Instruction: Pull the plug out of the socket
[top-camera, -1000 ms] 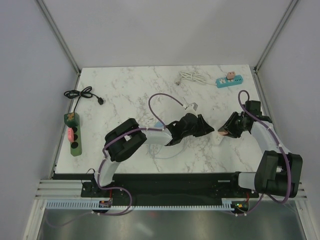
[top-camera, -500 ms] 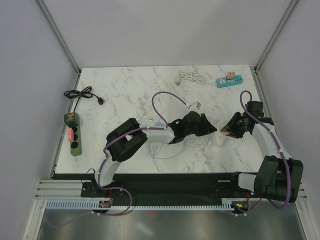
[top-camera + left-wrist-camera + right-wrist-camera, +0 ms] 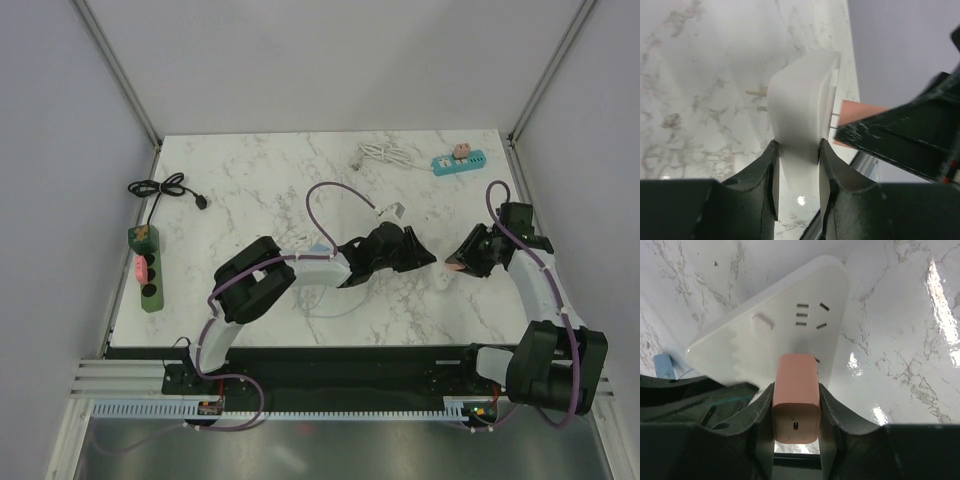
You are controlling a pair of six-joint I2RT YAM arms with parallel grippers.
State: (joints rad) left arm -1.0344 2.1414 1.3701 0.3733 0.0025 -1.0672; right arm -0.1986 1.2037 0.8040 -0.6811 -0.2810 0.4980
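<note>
A white socket block [image 3: 800, 100] is clamped edge-on between my left gripper's [image 3: 796, 150] jaws; in the top view it shows as a white sliver [image 3: 441, 280] ahead of the left gripper [image 3: 422, 260]. My right gripper [image 3: 796, 388] is shut on the pink plug [image 3: 795, 400]. The plug sits against the block's face [image 3: 775, 330]. In the left wrist view the plug [image 3: 860, 111] stands slightly off the block, with bare metal prongs [image 3: 834, 121] showing between them. The right gripper [image 3: 462, 262] is right of the block in the top view.
A teal power strip [image 3: 458, 161] with a pink plug and a coiled white cable [image 3: 385, 153] lie at the back right. A green power strip [image 3: 147, 268] and a black cord [image 3: 165, 188] lie at the left edge. A small light blue plug [image 3: 392, 211] lies mid-table.
My right gripper has moved slightly right and up with the pink plug, which is still at the white block. The left gripper has shifted slightly right, holding the block.
</note>
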